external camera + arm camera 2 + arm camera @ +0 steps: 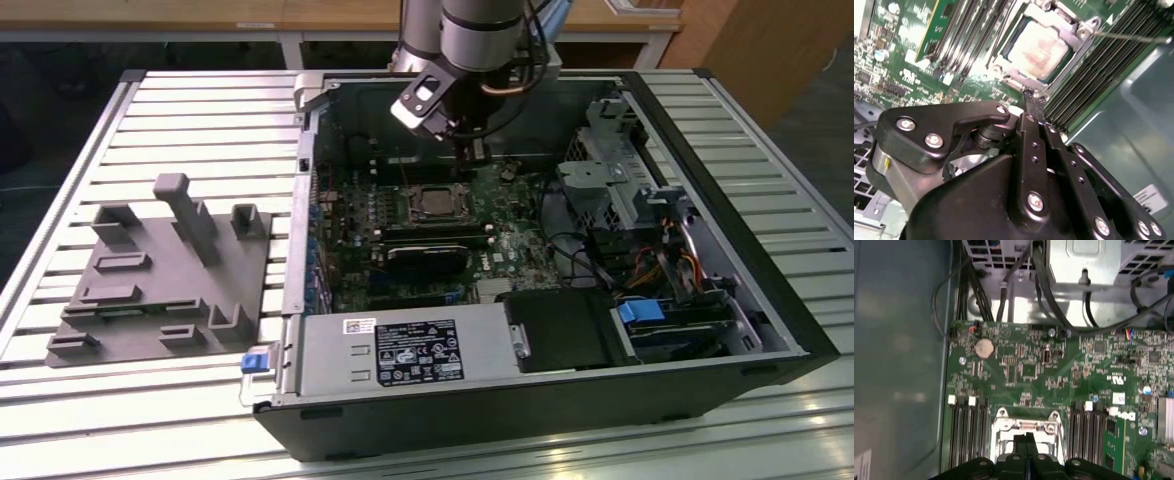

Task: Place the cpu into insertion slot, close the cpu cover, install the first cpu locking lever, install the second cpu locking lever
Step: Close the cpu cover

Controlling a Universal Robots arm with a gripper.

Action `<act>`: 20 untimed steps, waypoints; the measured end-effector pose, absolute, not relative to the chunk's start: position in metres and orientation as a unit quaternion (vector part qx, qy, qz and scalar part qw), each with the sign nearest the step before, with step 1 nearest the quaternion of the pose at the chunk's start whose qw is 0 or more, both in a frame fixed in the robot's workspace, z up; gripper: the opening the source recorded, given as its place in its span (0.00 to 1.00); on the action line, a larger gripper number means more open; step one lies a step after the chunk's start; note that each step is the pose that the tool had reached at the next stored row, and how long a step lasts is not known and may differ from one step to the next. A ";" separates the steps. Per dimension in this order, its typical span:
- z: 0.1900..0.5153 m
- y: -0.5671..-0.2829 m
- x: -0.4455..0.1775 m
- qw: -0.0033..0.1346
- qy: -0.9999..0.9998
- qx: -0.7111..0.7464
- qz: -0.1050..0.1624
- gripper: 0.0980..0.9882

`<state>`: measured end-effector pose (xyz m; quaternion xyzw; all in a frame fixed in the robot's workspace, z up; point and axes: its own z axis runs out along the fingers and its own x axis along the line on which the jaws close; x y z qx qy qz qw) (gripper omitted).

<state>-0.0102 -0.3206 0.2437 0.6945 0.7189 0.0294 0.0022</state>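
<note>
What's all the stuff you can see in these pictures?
table: one, pale slats, under everything.
case: one, black, open, on the table.
board: one, green, inside the case.
cpu: one, silver-grey, seated on the board.
cover: one, silver, framing the cpu.
battery: one, silver, round, on the board.
fixture: one, grey, at the exterior view's left of the case.
arm: one, grey, above the case.
end effector: one, black, shut, tip beside the cover.

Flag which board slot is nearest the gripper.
The insertion slot, square and metal-framed, right at the gripper; the memory slots flanking it are long, narrow and black.
</note>
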 end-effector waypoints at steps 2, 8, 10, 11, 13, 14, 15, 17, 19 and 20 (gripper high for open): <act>0.244 -0.321 -0.012 0.002 0.719 0.695 0.029 0.01; 0.243 -0.326 -0.021 0.002 0.719 0.694 0.029 0.01; 0.242 -0.327 -0.026 0.002 0.720 0.694 0.029 0.01; 0.242 -0.327 -0.028 0.002 0.720 0.694 0.029 0.01; 0.242 -0.327 -0.031 0.002 0.720 0.693 0.029 0.01; 0.242 -0.327 -0.032 0.002 0.720 0.693 0.029 0.01; 0.242 -0.327 -0.032 0.002 0.720 0.693 0.029 0.01; 0.242 -0.327 -0.034 0.002 0.720 0.693 0.029 0.01; 0.242 -0.327 -0.035 0.002 0.720 0.693 0.029 0.01; 0.241 -0.327 -0.036 0.002 0.720 0.693 0.029 0.01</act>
